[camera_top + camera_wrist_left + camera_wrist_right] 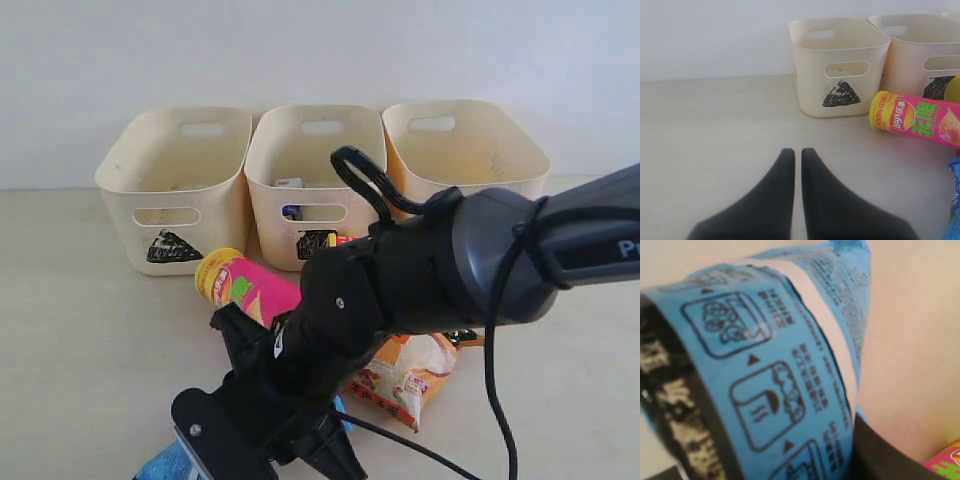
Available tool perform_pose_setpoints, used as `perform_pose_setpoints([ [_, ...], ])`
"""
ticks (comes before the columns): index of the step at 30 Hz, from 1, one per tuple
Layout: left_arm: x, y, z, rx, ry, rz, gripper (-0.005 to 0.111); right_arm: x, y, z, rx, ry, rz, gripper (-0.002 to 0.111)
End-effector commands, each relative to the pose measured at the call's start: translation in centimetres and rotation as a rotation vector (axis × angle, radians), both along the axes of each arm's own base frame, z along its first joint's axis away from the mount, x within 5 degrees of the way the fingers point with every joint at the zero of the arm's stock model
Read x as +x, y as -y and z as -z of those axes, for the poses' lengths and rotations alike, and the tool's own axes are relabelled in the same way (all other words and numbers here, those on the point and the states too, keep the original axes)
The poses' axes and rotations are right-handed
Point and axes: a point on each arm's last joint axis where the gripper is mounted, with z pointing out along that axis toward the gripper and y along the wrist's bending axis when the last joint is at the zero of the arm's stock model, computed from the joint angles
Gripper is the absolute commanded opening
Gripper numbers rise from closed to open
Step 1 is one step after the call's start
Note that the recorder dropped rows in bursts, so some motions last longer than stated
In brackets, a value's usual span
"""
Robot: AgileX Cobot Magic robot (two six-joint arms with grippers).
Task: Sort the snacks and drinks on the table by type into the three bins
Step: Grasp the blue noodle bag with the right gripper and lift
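My right gripper (258,452) reaches across to the table's front left and is shut on the blue crinkly bag (765,365), which fills the right wrist view; one dark finger (880,452) presses its edge. A corner of the blue bag (165,465) shows under the gripper. The pink-magenta chip tube (245,285) lies in front of the triangle bin (180,170) and square bin (315,160). The orange-black-white bag (405,375) lies under the arm. A white-and-blue carton (290,183) sits in the square bin. My left gripper (797,152) is shut and holds nothing above the table (715,130).
The third bin (465,150) stands at the back right, its mark hidden by my right arm (470,260). A dark item (291,212) shows through the square bin's handle cut-out. A yellow-green rounded edge (954,89) peeks beside the pink tube (920,117).
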Motion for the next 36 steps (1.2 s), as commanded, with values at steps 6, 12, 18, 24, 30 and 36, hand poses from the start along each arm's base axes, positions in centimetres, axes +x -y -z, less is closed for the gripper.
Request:
perform_pose_setpoints([
  [6,0.0,0.0,0.0,-0.009,0.007,-0.006,0.004,-2.7,-1.7,-0.9,0.044,-0.029,-0.04,0.0],
  [12,0.0,0.0,0.0,-0.009,0.007,-0.006,0.004,-2.6,-3.0,-1.6,0.16,0.062,0.006,0.0],
  [18,0.0,0.0,0.0,-0.009,0.007,-0.006,0.004,-1.8,-3.6,-1.2,0.228,0.105,0.076,0.0],
  [24,0.0,0.0,0.0,-0.009,0.007,-0.006,0.004,-1.7,-3.7,-1.1,0.232,0.11,0.078,0.0],
  [30,0.0,0.0,0.0,-0.009,0.007,-0.006,0.004,-1.8,-3.7,-1.1,0.234,0.104,0.082,0.0],
  [36,0.0,0.0,0.0,-0.009,0.007,-0.006,0.004,-2.6,-4.1,-1.1,0.233,0.086,0.075,0.0],
])
